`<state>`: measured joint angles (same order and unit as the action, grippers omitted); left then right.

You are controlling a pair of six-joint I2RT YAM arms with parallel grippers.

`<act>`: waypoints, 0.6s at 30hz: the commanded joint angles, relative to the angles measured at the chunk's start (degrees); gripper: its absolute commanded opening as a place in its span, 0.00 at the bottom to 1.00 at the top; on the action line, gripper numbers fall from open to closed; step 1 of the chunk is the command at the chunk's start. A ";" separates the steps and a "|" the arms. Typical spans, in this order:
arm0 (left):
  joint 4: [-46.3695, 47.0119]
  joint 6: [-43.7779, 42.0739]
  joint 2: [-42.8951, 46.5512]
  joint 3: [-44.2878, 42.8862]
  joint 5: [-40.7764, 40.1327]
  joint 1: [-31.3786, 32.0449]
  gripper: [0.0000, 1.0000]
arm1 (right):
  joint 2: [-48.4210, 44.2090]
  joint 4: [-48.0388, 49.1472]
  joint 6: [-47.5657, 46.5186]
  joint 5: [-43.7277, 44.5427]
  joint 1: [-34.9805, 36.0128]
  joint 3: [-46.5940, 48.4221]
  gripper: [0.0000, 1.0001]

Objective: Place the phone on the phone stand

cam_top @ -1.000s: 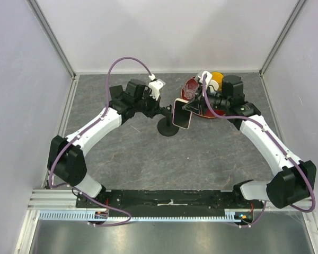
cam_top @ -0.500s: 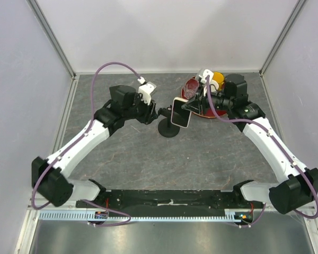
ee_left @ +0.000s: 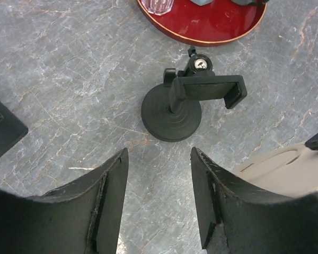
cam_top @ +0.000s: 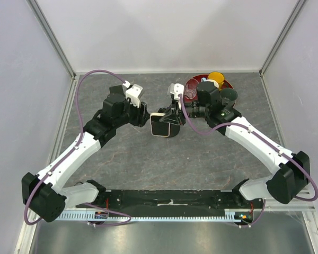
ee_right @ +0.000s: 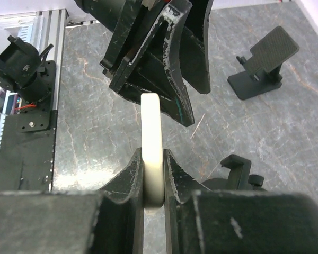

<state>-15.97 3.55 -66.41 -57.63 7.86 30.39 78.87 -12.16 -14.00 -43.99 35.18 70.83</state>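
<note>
My right gripper (ee_right: 153, 159) is shut on a cream-edged phone (ee_right: 150, 132), seen edge-on between its fingers. In the top view the phone (cam_top: 160, 127) hangs dark face up at mid-table, over where the stand is, hiding most of it. The phone stand (ee_left: 172, 114) is black, with a round base and a clamp head (ee_left: 209, 90). It stands free on the table just ahead of my left gripper (ee_left: 159, 159), which is open and holds nothing. The left gripper (cam_top: 144, 112) sits close to the phone's left side. The phone's corner (ee_left: 286, 169) shows at the lower right of the left wrist view.
A red tray (cam_top: 222, 84) at the back right holds an orange cup (cam_top: 215, 78), a dark cup (cam_top: 229, 95) and a clear glass (cam_top: 190, 91). A second, angular black stand (ee_right: 262, 63) is on the table beyond the left gripper. Grey walls enclose the table.
The left gripper has opened and drawn back to the left. The right gripper has carried the phone left and down over the stand.
</note>
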 commanded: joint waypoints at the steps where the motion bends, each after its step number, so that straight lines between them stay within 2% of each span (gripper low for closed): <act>1: 2.87 3.56 0.58 -0.47 -0.39 -1.47 0.58 | -0.83 17.59 -2.79 -3.03 0.07 -3.14 0.00; 10: 3.75 6.03 1.37 -0.21 2.95 -4.55 0.59 | 3.83 17.61 -8.50 -2.42 -0.46 -2.28 0.00; 18: 4.28 7.79 1.11 -0.21 5.67 -7.98 0.60 | 6.99 18.23 -8.77 -7.34 -4.67 -1.22 0.00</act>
<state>-14.46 8.47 -66.32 -57.63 10.87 24.08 86.04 -0.08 -21.10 -45.82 33.23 66.76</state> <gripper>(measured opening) 0.597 0.188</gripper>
